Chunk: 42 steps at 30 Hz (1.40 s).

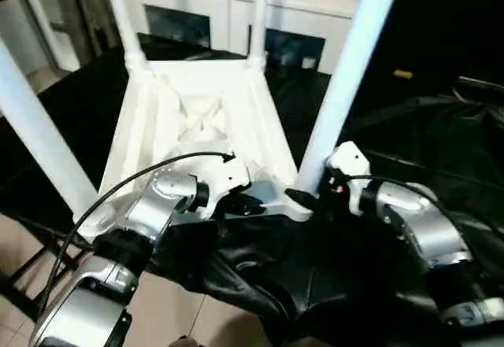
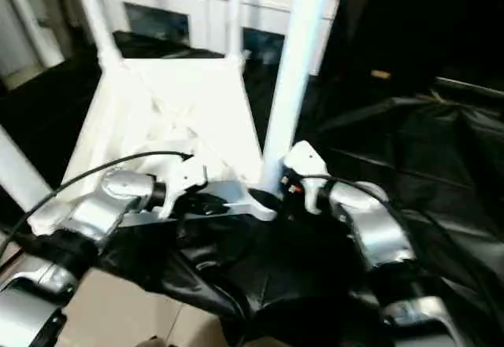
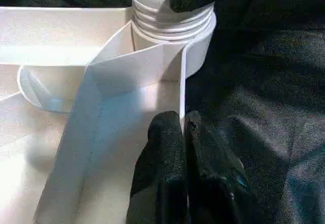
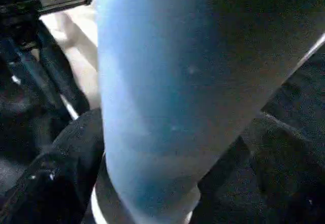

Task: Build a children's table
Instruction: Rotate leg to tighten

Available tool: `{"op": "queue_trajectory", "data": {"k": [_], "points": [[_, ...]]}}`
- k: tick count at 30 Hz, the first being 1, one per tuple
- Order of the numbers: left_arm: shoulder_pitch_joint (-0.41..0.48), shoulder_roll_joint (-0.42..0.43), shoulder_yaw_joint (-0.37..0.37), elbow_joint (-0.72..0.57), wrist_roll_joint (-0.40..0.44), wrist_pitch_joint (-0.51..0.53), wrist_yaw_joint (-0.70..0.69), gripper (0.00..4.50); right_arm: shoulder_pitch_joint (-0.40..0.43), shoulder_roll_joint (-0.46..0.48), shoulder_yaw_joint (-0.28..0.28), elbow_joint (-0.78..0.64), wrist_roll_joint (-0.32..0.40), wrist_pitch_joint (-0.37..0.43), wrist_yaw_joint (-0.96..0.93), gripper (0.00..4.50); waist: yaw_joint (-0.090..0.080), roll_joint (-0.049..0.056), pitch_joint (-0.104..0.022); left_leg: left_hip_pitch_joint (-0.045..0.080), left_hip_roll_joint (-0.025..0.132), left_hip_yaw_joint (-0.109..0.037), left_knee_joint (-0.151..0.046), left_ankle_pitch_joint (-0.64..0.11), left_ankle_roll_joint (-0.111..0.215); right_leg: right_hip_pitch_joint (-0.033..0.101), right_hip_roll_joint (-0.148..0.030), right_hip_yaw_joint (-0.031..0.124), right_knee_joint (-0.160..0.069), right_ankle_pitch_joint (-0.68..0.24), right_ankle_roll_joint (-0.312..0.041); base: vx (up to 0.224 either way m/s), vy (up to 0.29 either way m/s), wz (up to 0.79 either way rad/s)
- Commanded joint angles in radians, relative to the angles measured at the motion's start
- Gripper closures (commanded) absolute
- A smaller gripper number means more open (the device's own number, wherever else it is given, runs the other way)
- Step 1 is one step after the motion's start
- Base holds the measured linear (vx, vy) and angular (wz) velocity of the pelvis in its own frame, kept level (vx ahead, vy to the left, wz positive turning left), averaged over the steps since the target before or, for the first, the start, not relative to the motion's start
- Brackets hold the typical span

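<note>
The children's table stands upside down on a black cloth, its ribbed white underside (image 1: 201, 119) facing up. Legs rise from the corner sockets: the near right leg (image 1: 346, 71), the near left leg (image 1: 39, 142) and two thinner-looking far ones (image 1: 122, 16). My left gripper (image 3: 184, 127) is shut on the thin near rim of the tabletop, close to the near right socket (image 3: 172, 26). My right gripper (image 1: 311, 195) is at the base of the near right leg (image 4: 177, 82). Its black fingers (image 4: 56, 178) are spread on either side of the tube.
The black cloth (image 1: 409, 134) lies in folds to the right and hangs over the near edge. A white cabinet with glass doors (image 1: 205, 9) stands behind the table. Tiled floor (image 1: 157, 315) and a black stand frame (image 1: 31, 268) are at the near left.
</note>
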Motion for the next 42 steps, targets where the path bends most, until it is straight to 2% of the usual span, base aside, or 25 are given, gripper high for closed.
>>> {"op": "queue_trajectory", "data": {"k": [1,2,3,4,5,8,15,16,19,24,28,31,38,40,42], "points": [[0.042,0.0,-0.038,-0.001,0.017,0.025,-0.019,4.5,-0.033,0.014,0.027,0.052,-0.029,-0.03,0.003,0.07,0.001,-0.012,-0.054,0.009,0.024,-0.007,-0.071,-0.267,0.009,0.042,-0.069,0.043,-0.089,-0.288,-0.173,0.0,0.0,0.0],[0.042,0.001,-0.037,-0.003,0.017,0.025,-0.019,4.5,-0.035,0.015,0.028,0.055,-0.03,-0.033,0.003,0.07,-0.002,-0.011,-0.054,0.009,0.025,-0.008,-0.072,-0.27,0.007,0.042,-0.069,0.043,-0.089,-0.291,-0.172,0.0,0.0,0.0],[0.042,0.004,-0.036,-0.009,0.016,0.03,-0.02,4.5,-0.042,0.018,0.03,0.069,-0.035,-0.041,0.003,0.22,-0.004,-0.018,-0.054,0.008,0.024,-0.007,-0.072,-0.27,0.008,0.042,-0.067,0.043,-0.09,-0.293,-0.169,0.0,0.0,0.0],[0.043,0.006,-0.032,-0.014,0.012,0.033,-0.019,4.5,-0.047,0.018,0.036,0.08,-0.042,-0.051,0.007,0.22,-0.005,-0.013,-0.054,0.008,0.025,-0.008,-0.072,-0.264,0.009,0.041,-0.068,0.044,-0.089,-0.287,-0.168,0.0,0.0,0.0],[0.043,0.006,-0.032,-0.014,0.012,0.033,-0.019,4.5,-0.047,0.018,0.036,0.08,-0.042,-0.051,0.007,0.22,-0.005,-0.013,-0.054,0.008,0.025,-0.008,-0.072,-0.264,0.009,0.041,-0.068,0.044,-0.089,-0.287,-0.168,0.0,0.0,0.0],[0.04,0.007,-0.016,-0.01,0.0,0.031,-0.012,4.5,-0.055,0.01,0.053,0.105,-0.061,-0.068,0.022,0.22,-0.007,-0.015,-0.053,0.008,0.024,-0.007,-0.071,-0.264,0.012,0.041,-0.066,0.044,-0.088,-0.269,-0.173,0.0,0.0,0.0],[0.047,0.007,-0.004,-0.024,-0.009,0.041,-0.013,4.5,-0.072,0.018,0.057,0.16,-0.073,-0.094,0.021,0.22,-0.011,-0.018,-0.053,0.008,0.024,-0.007,-0.072,-0.281,0.011,0.039,-0.066,0.045,-0.091,-0.308,-0.169,0.0,0.0,0.0],[0.048,0.008,-0.003,-0.029,-0.011,0.045,-0.014,4.5,-0.079,0.022,0.056,0.177,-0.073,-0.101,0.023,0.56,-0.014,-0.019,-0.052,0.008,0.025,-0.008,-0.073,-0.285,0.011,0.039,-0.066,0.044,-0.09,-0.305,-0.175,0.0,0.0,0.0],[0.051,0.008,-0.003,-0.036,-0.013,0.052,-0.017,4.5,-0.088,0.028,0.056,0.196,-0.07,-0.106,0.029,0.62,-0.015,-0.017,-0.051,0.008,0.025,-0.008,-0.073,-0.292,0.012,0.038,-0.066,0.045,-0.092,-0.312,-0.174,0.0,0.0,0.0],[0.055,0.007,0.001,-0.043,-0.015,0.062,-0.02,4.5,-0.094,0.042,0.053,0.221,-0.059,-0.11,0.029,1.1,-0.018,-0.019,-0.053,0.007,0.024,-0.007,-0.072,-0.278,0.015,0.04,-0.065,0.046,-0.089,-0.284,-0.184,0.0,0.0,0.0],[0.059,0.0,0.01,-0.048,-0.024,0.088,-0.01,4.5,-0.091,0.06,0.045,0.244,-0.046,-0.101,0.021,1.44,-0.022,-0.017,-0.05,0.008,0.024,-0.008,-0.074,-0.294,0.014,0.038,-0.066,0.045,-0.092,-0.313,-0.183,0.0,0.0,0.0],[0.057,-0.015,0.023,-0.047,-0.026,0.106,0.021,4.5,-0.088,0.092,0.011,0.268,-0.021,-0.086,-0.017,1.67,-0.027,-0.017,-0.048,0.009,0.025,-0.01,-0.076,-0.313,0.008,0.035,-0.066,0.045,-0.095,-0.347,-0.176,0.0,0.0,0.0],[0.046,-0.061,0.047,-0.032,-0.015,0.143,0.122,4.5,-0.081,0.157,-0.034,0.299,0.025,-0.065,-0.07,1.75,-0.028,-0.013,-0.049,0.012,0.026,-0.01,-0.078,-0.329,0.003,0.032,-0.066,0.047,-0.096,-0.339,-0.181,0.0,0.0,0.0],[0.037,-0.081,0.05,-0.019,-0.001,0.151,0.17,4.5,-0.083,0.179,-0.044,0.309,0.02,-0.056,-0.123,1.75,-0.027,-0.015,-0.048,0.013,0.026,-0.009,-0.078,-0.328,0.0,0.031,-0.066,0.047,-0.098,-0.341,-0.18,0.0,0.0,0.0],[0.017,-0.134,0.056,0.01,0.021,0.167,0.272,4.5,-0.103,0.236,-0.081,0.35,-0.006,-0.037,-0.299,1.76,-0.027,-0.013,-0.046,0.013,0.025,-0.01,-0.079,-0.332,-0.007,0.029,-0.065,0.046,-0.1,-0.359,-0.174,0.0,0.0,0.0]]}}
